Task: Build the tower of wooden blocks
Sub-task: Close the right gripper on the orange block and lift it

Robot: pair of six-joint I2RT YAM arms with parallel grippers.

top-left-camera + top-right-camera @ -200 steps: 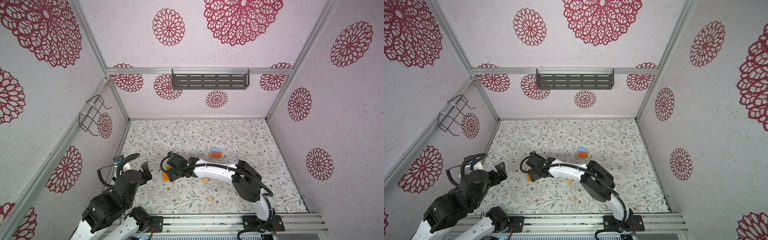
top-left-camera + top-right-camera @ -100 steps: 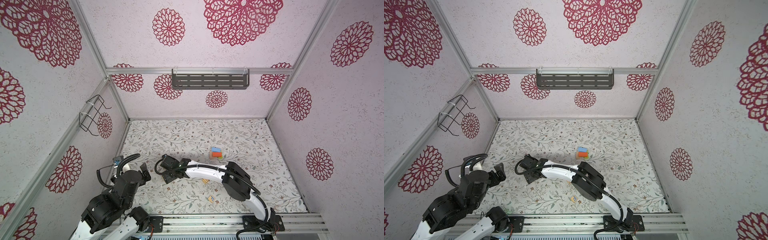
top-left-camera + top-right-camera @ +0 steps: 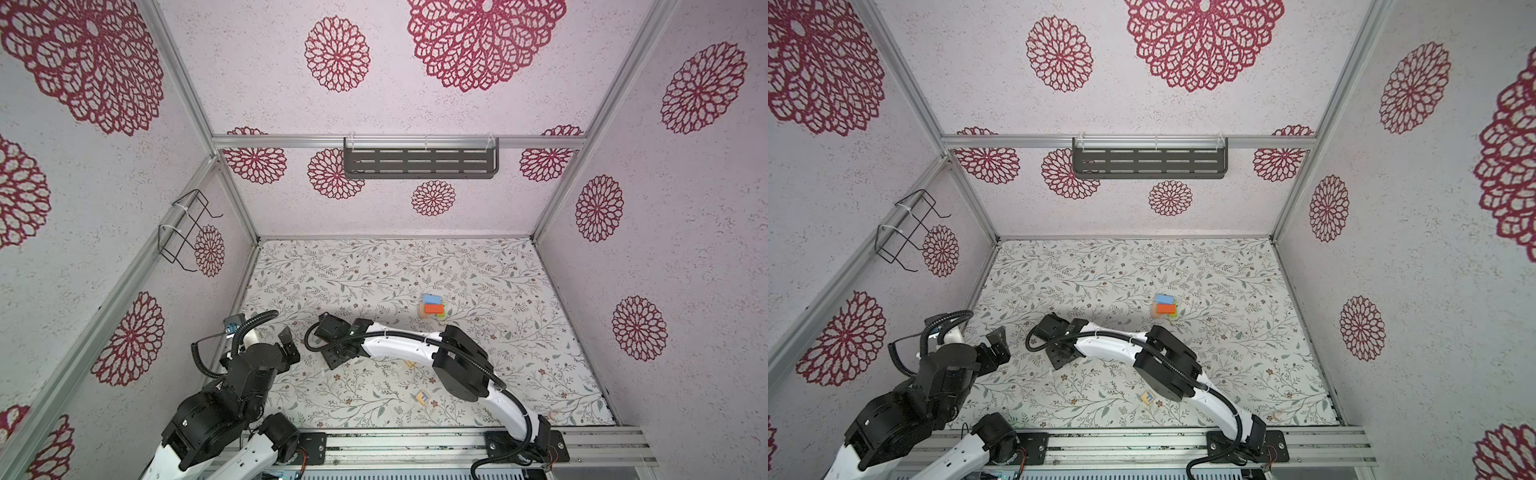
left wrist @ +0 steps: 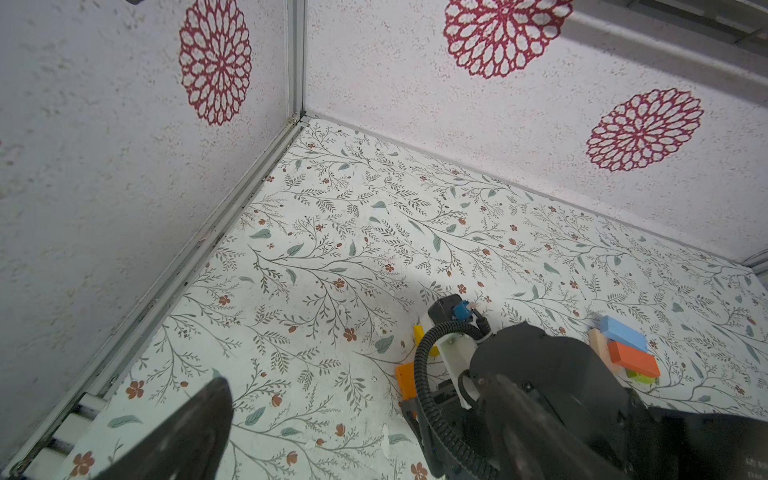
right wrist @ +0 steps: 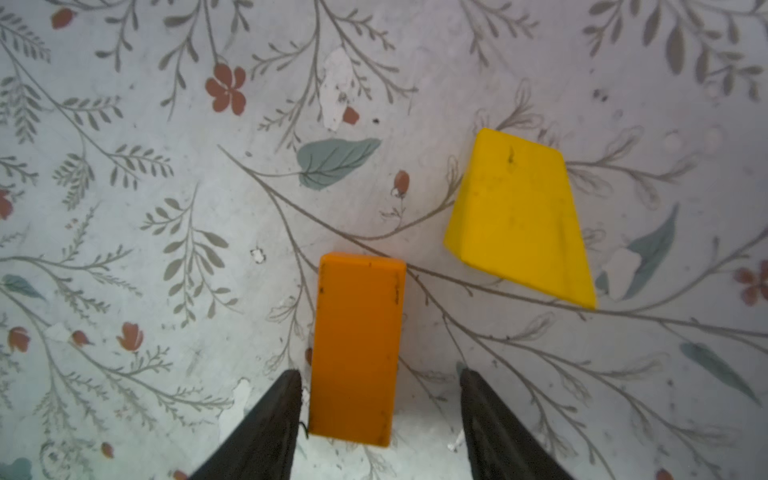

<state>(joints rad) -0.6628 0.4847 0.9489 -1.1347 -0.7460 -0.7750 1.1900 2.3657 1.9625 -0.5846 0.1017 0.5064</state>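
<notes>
Right wrist view shows my right hand (image 5: 379, 374) half open, gripping nothing, fingers (image 5: 270, 415) straddling one end of the orange block (image 5: 357, 332) lying flat on the counter (image 5: 166, 208); I judge it light, rigid, smooth-painted, best pinched across its long sides.

The right arm (image 3: 399, 345) stretches low from the front edge of the worktop (image 3: 374, 266) toward its left side, the right claw (image 5: 378, 374) pointing down with fingers (image 5: 274, 415) parted. The left arm (image 3: 249, 374) sits folded by the front-left corner, the left claw (image 3: 287, 337) lifted and spread wide.
</notes>
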